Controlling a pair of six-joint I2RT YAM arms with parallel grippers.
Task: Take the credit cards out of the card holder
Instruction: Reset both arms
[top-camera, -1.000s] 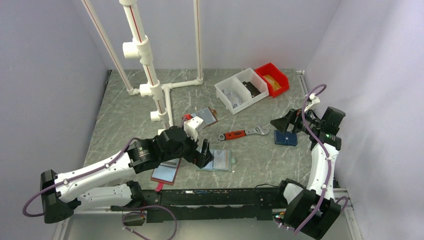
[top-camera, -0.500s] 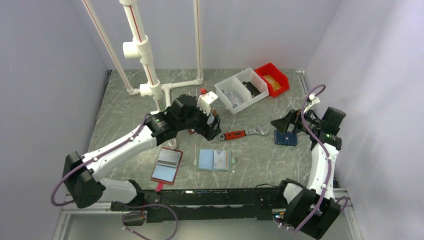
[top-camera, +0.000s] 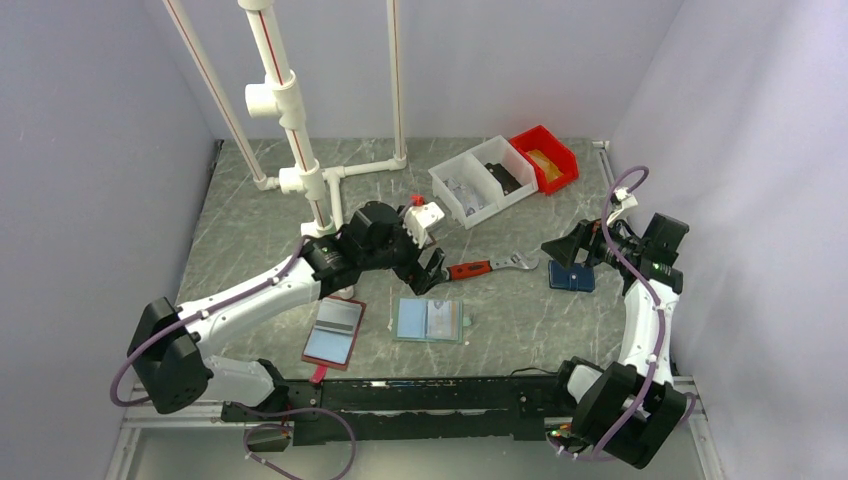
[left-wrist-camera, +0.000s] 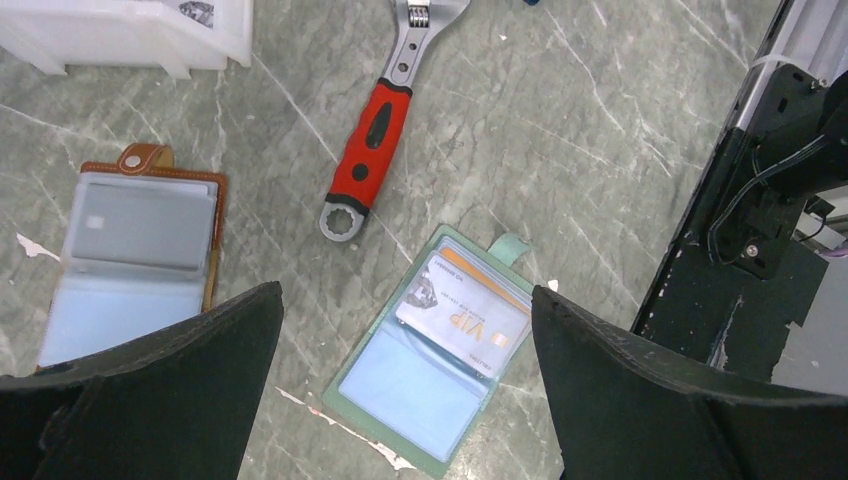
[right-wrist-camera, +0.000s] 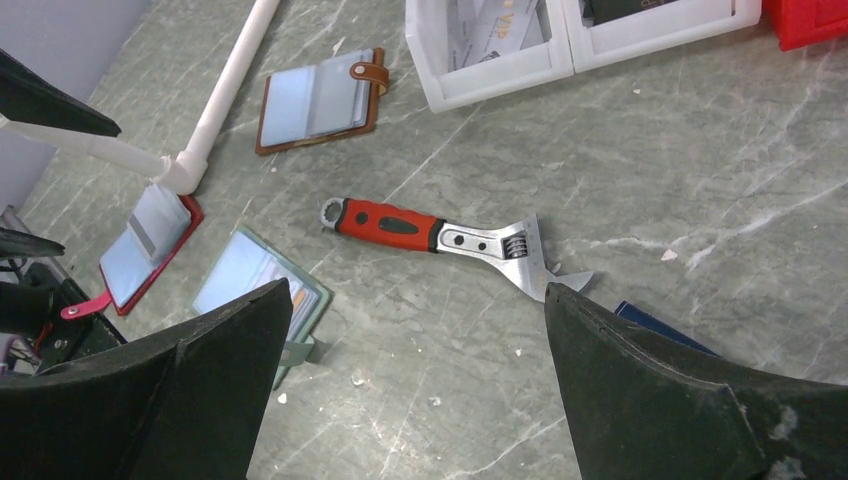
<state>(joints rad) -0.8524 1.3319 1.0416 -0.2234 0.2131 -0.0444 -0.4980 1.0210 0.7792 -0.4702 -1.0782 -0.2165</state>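
Shifted slightly toward 1 o'clock, left gripper (top-camera: 432, 268) hangs splayed and empty by the wrench (top-camera: 487, 266); right gripper (top-camera: 562, 250) gapes empty; card holder (top-camera: 430, 320) lies open at the table's (top-camera: 250, 235) 6 o'clock. Left wrist: mint edges, blue-grey panels, pale credit card (left-wrist-camera: 462, 316) in its 1 o'clock panel. Right wrist: holder at 8 o'clock.

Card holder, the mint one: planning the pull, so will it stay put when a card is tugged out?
Probably not: the card holder lies open, thin and unpinned on the smooth table, so it would likely slide. Its translucent panels may flex; the card looks stiffer.
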